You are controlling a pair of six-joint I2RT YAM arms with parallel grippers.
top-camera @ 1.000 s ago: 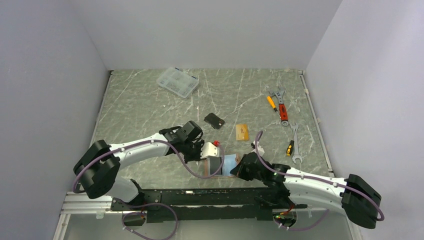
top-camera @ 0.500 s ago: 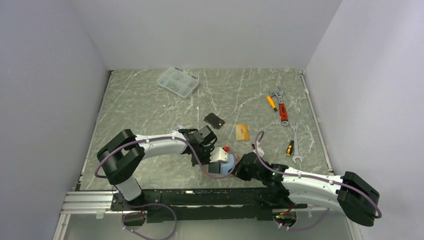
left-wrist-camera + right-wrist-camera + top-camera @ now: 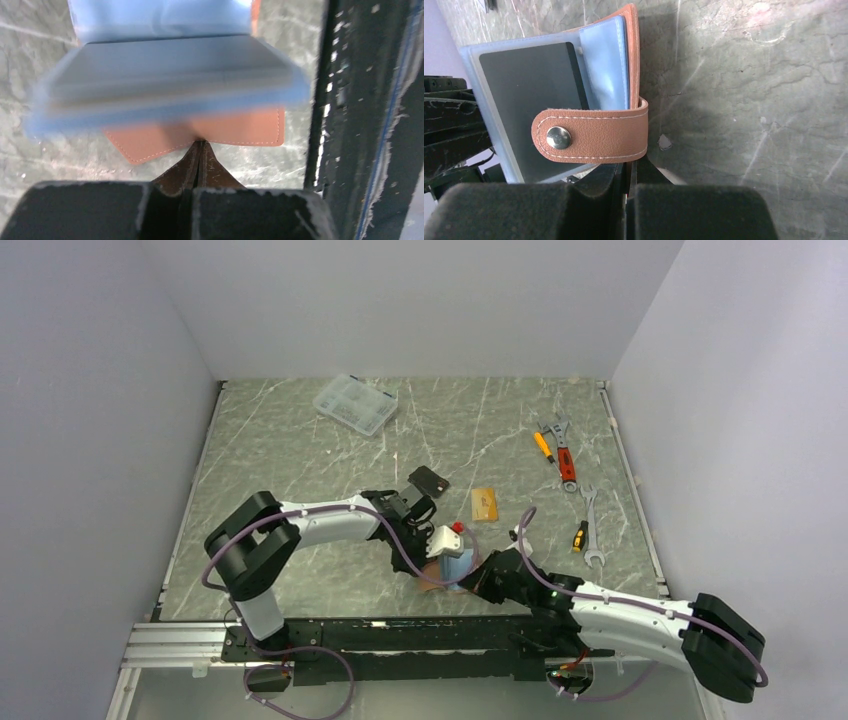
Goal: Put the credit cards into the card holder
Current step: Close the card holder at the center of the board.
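Note:
The card holder (image 3: pixel 452 568) is held up off the table near the front edge, between both grippers. Its pinkish-brown cover (image 3: pixel 235 131) and blue plastic sleeves (image 3: pixel 165 65) fill the left wrist view. My left gripper (image 3: pixel 200 150) is shut on the cover's edge. In the right wrist view the holder (image 3: pixel 634 55) stands open, a dark grey credit card (image 3: pixel 529 95) sits in a sleeve, and the snap tab (image 3: pixel 594 136) folds across it. My right gripper (image 3: pixel 629 172) is shut on the holder's lower edge. A black card (image 3: pixel 430 480) and an orange-gold card (image 3: pixel 484 504) lie on the table behind.
A clear compartment box (image 3: pixel 355 403) sits at the back left. Wrenches (image 3: pixel 592 525), a red-handled tool (image 3: pixel 567 465) and small screwdrivers (image 3: pixel 543 447) lie at the right. The black base rail (image 3: pixel 400 632) runs along the near edge, close under the holder.
My left arm has swung right and stretched out, carrying its side of the holder toward the right gripper. The holder has gone from being held spread open to standing folded between the grippers.

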